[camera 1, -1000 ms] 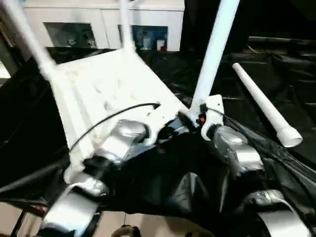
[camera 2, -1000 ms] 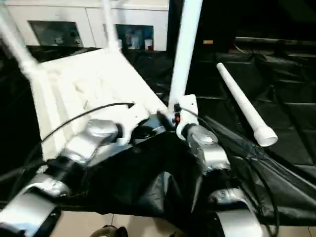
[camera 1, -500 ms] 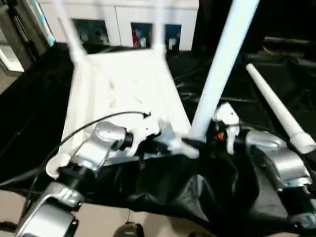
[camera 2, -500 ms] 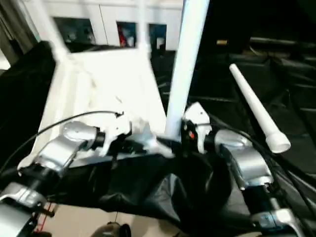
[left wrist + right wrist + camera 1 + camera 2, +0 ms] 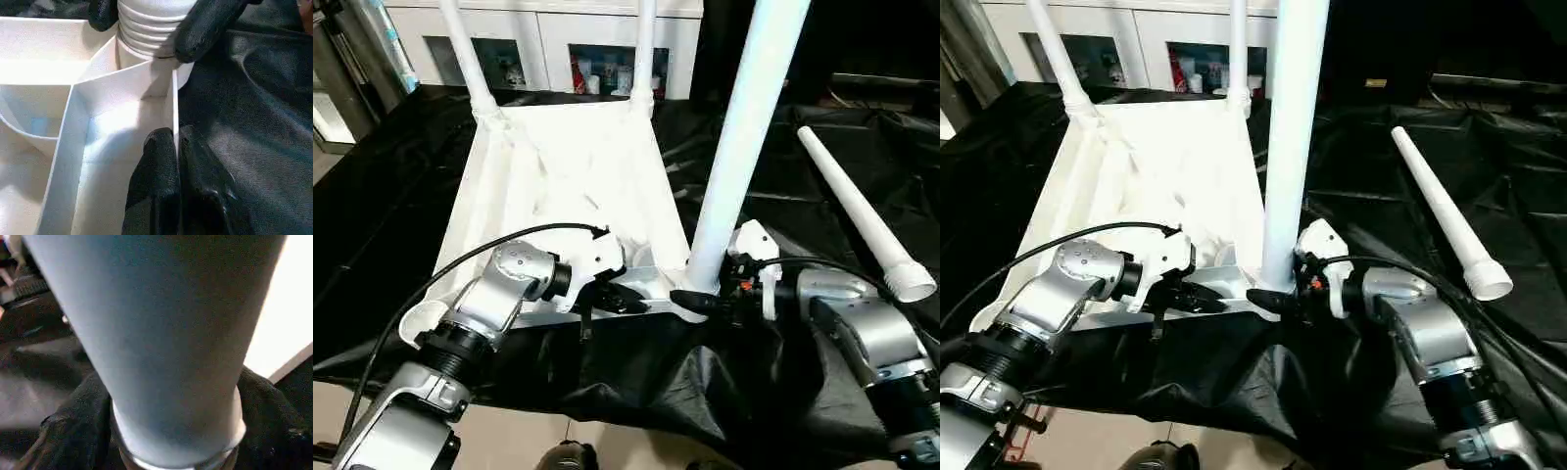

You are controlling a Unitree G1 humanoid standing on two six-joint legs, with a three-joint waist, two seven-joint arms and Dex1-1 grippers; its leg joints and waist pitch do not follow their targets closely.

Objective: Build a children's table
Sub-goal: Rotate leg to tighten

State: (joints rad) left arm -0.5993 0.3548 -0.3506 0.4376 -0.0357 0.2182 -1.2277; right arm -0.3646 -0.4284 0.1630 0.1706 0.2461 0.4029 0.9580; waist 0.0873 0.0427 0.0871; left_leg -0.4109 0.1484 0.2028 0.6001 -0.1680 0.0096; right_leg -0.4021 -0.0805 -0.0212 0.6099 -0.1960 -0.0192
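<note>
The children's table top [image 5: 558, 166] lies upside down on black cloth, ribbed underside up. Two white legs [image 5: 465, 54] [image 5: 644, 49] stand in its far corner sockets. A third leg [image 5: 744, 127] stands upright in the near right socket. My right gripper [image 5: 700, 294] is shut on that leg's ribbed base, one black finger [image 5: 205, 24] on each side of it. My left gripper [image 5: 176, 139] is shut on the thin near wall of the top, just beside that socket. A fourth leg [image 5: 862, 211] lies loose on the cloth to the right.
Black cloth [image 5: 391, 196] covers the work surface and hangs over its near edge. White cabinets [image 5: 558, 39] with small items on their shelves stand behind the table top. The floor [image 5: 342, 431] shows at the bottom left.
The camera has swung, so the whole view has shifted. My right gripper's fingers have drawn in around the base of the upright leg. My left gripper keeps its pinch on the wall.
</note>
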